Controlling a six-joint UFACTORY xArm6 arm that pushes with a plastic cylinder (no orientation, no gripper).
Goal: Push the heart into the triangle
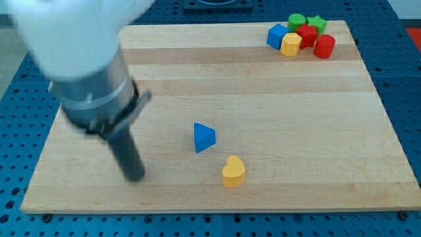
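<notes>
1. My tip rests on the wooden board toward the view's lower left, at the end of a dark rod that hangs from a blurred grey and white arm filling the view's top left corner.
2. The arm carries no pincer at all, so there is nothing to open or close, and the rod has hold of nothing.
3. The yellow heart lies near the board's bottom edge, a little right of centre, well to the right of my tip and apart from it.
4. The blue triangle sits just above and to the left of the heart; the two are near each other but a strip of bare wood shows between them.
5. My tip stands left of both blocks, roughly level with the heart and lower than the triangle, touching neither.
6. Six other blocks crowd the board's top right corner: a blue cube, a yellow hexagon, a green cylinder, a green star, a red block whose shape is hard to make out, and a red cylinder.
7. That cluster lies well apart from the heart, the triangle and my tip.
8. A blue perforated table frames the board on all sides.
</notes>
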